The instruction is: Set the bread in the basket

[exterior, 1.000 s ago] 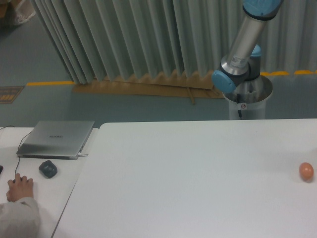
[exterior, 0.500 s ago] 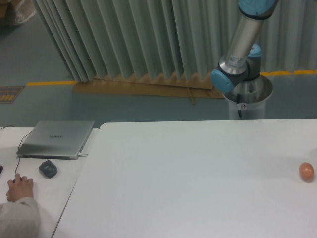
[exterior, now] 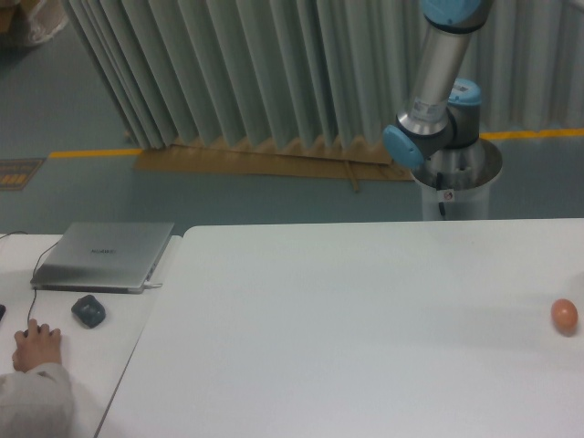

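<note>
At the far left of the frame, a closed laptop is seen on a side desk, with a dark mouse-like lump below it and a person's hand at the lower-left corner; none of these has moved over the last second. Across the middle, the white tabletop is unchanged. In the upper right, the robot arm has been swung leftward and is now held more nearly upright than 1 second ago. Its pincer is out of the frame, so whether it is open or closed cannot be told. At the right edge, 1 smooth orange egg-shaped ball lies where it lay. Neither the bread nor the basket is in view. The swing is judged to be repositioning only; no grasp can be confirmed.
</note>
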### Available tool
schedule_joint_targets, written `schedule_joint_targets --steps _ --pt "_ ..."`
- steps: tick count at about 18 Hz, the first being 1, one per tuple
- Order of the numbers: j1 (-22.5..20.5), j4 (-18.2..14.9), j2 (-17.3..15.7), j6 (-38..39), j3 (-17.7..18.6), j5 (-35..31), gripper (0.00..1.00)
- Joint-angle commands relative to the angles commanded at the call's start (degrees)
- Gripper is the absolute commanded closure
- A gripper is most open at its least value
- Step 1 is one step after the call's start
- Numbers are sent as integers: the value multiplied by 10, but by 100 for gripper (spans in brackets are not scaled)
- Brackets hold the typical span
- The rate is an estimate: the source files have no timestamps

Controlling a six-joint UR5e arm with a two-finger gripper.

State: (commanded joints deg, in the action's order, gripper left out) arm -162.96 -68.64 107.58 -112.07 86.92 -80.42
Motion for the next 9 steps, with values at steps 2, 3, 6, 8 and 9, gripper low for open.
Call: schedule_joint_targets --steps 2,3,6,8,9 --pt "18 -8 -15 4 8 -3 0" --pt "36 -11 -18 10 15 -19 0" --pt "62 -11 -26 35 18 -50 0" --pt "76 -10 -35 41 24 -54 0" --pt "77 -12 -39 47 27 -54 0"
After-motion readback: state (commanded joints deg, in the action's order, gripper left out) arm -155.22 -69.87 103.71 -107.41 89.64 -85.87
